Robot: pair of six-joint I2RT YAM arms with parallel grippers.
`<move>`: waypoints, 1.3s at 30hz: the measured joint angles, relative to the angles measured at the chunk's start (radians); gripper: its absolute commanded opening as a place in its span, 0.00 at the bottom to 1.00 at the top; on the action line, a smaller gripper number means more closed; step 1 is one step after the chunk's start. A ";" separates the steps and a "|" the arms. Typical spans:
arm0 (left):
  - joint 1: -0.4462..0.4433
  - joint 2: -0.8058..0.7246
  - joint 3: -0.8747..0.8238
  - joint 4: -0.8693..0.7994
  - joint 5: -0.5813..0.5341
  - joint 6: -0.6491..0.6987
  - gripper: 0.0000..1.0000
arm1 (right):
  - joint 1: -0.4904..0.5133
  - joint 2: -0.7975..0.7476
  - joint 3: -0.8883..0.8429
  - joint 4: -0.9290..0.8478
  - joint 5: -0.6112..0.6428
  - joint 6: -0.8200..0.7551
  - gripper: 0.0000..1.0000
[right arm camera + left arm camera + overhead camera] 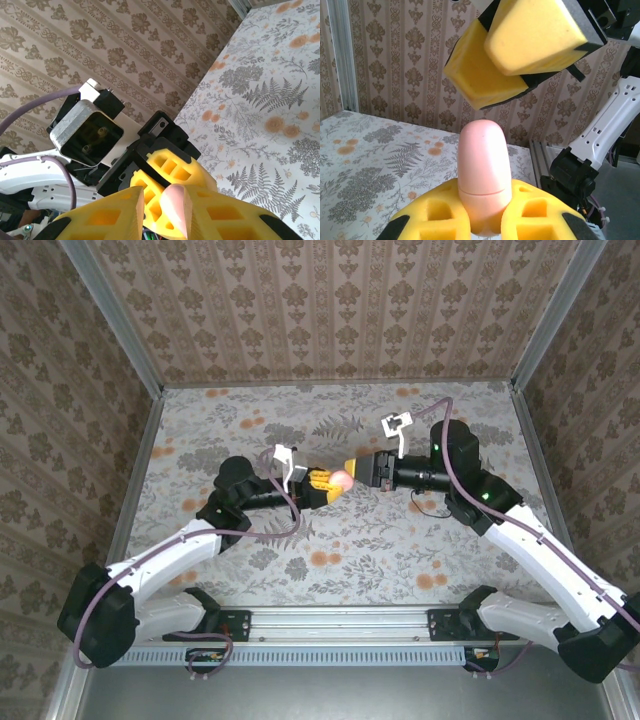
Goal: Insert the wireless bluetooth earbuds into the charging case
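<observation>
**Left to centre, top view.** Reaches in from the lower-left corner with the left hand (326, 484), stopping at mid-frame above the floral table (230, 425). Clamps the charging case (342, 480), a pink capsule, tight between yellow foam fingers (440, 200). In the left wrist view, stands the case upright at lower centre, rounded top free. Shows a thin seam low on the body, so the case is judged shut.

**Centre to right.** Meets the case with the right hand (360, 472), entering from the right edge. Sets its pads (535, 30) narrow, with only a slim gap between. In the left wrist view, hangs at upper centre just above the case's top, seemingly apart from it. Cannot tell whether an earbud is pinched in that gap, being too small and masked by foam.

**Hazards, judged from this pose:**
1. Pushing down on a lid not yet raised, given the closed-looking seam. Likely result: the case driven down through the left grip or tipped off upright.
2. Foam striking foam, both hands crowding the same spot in mid-air. Likely result: the case jolted loose and dropped to the table.
3. Losing an earbud, if one is carried, through a small misalignment over so narrow a target. Hard to spot afterwards against the orange-and-grey print.
4. Squeezing the seam shut with the left grip, making the lid harder to open.
</observation>
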 measured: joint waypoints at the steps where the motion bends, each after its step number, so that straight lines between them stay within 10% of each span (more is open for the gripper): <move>1: 0.000 0.000 0.000 -0.003 -0.002 -0.002 0.00 | 0.000 0.000 0.000 -0.009 0.000 -0.007 0.31; 39: 0.043 0.440 -0.049 -0.304 -0.334 -0.142 0.09 | -0.125 -0.349 -0.482 -0.359 0.873 -0.071 0.95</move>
